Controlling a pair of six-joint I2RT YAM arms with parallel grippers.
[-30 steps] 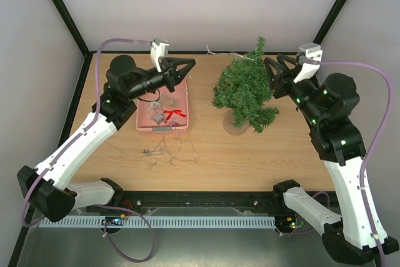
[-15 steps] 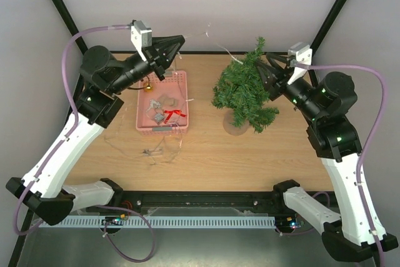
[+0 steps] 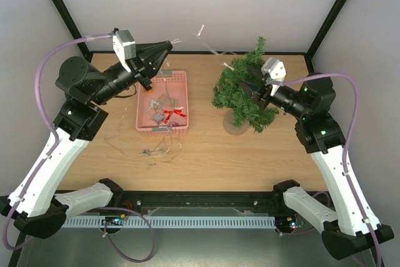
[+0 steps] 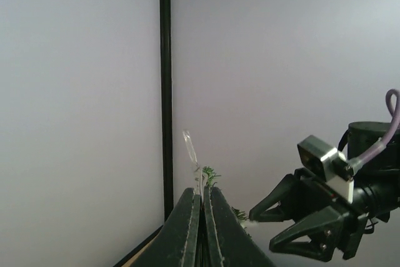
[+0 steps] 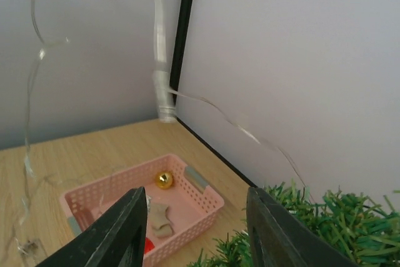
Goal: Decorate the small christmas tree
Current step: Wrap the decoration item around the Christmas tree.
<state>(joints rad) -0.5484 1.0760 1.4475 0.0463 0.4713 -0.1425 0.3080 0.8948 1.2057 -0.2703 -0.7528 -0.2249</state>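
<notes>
From above: one tree, upright, right of one pink basket; left gripper high over the basket's far end, right gripper over the tree's upper left branches, the lower of two arms. Through the left wrist: jaws pinched shut on one thin light string, tree tip straight ahead. Through the right wrist: jaws parted, holding nothing, string hanging ahead, tree below to the right, one gold ball in the basket.

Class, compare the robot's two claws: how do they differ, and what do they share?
The left claw is shut, pinching a clear wire; the right claw is open and holds nothing. The left claw is near the pink basket; the right claw is by the small christmas tree. Both are black.
</notes>
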